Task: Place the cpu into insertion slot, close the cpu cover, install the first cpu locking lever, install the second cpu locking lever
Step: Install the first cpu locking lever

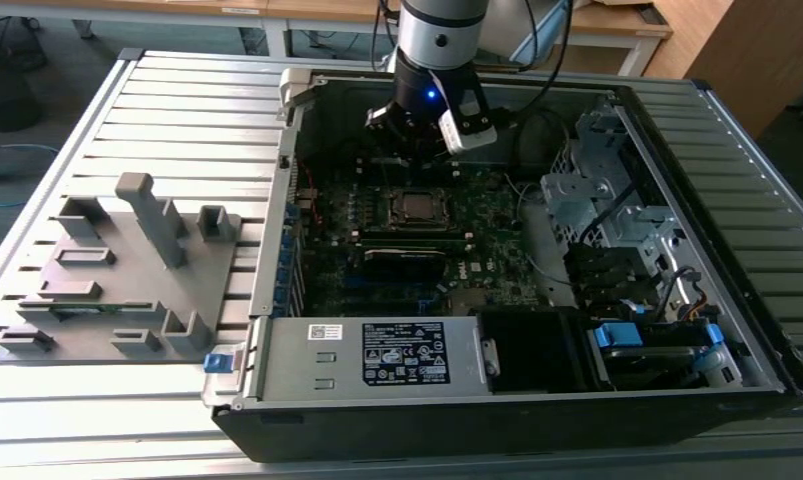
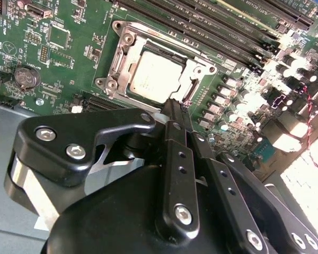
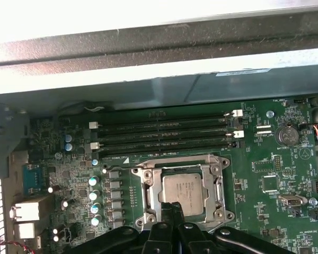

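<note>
Exterior view places the end effector [image 1: 412, 148] low over the motherboard [image 1: 374, 240]. In the second wrist view its fingers [image 2: 175, 137] are pressed together, empty, tips at the edge of the flat-lying cpu cover [image 2: 119, 58]; the cpu [image 2: 156, 74] lies directly ahead, seated in the insertion slot [image 2: 151, 48].

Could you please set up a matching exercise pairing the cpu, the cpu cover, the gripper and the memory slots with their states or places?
1 cpu
2 cpu cover
3 gripper
4 memory slots

A long black rows on the green motherboard
B fingers shut, tips at the cover's edge
C flat metal frame around the chip
D silver face showing through the cover's cut-out

Pairs: 1-D, 2-C, 3-B, 4-A
</note>
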Robot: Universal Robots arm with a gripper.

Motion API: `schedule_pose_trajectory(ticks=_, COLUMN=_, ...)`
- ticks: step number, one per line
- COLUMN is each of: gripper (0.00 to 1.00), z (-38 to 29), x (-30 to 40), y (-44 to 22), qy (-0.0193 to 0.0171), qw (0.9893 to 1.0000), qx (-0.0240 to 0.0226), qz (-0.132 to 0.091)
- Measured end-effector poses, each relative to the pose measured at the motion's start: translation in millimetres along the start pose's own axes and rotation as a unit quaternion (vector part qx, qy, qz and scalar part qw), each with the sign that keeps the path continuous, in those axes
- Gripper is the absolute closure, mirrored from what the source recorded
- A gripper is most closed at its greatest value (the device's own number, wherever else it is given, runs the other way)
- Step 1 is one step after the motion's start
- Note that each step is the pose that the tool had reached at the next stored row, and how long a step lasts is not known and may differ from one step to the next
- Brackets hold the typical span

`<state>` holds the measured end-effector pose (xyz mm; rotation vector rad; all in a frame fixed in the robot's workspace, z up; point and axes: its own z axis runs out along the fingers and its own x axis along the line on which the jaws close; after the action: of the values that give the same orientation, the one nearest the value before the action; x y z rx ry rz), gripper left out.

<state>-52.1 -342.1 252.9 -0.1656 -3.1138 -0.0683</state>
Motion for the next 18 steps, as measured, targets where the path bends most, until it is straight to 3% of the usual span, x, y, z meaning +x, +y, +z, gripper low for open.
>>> schedule_pose_trajectory(ticks=10, gripper=0.9, z=0.1, x=10.2, y=-1.1, qy=0.0001, qw=1.0, qx=-0.0001, qz=0.0)
schedule_pose_trajectory(ticks=18, gripper=0.9, z=-0.4, x=10.6, y=-1.2, qy=0.0001, qw=1.0, qx=0.0, qz=0.0)
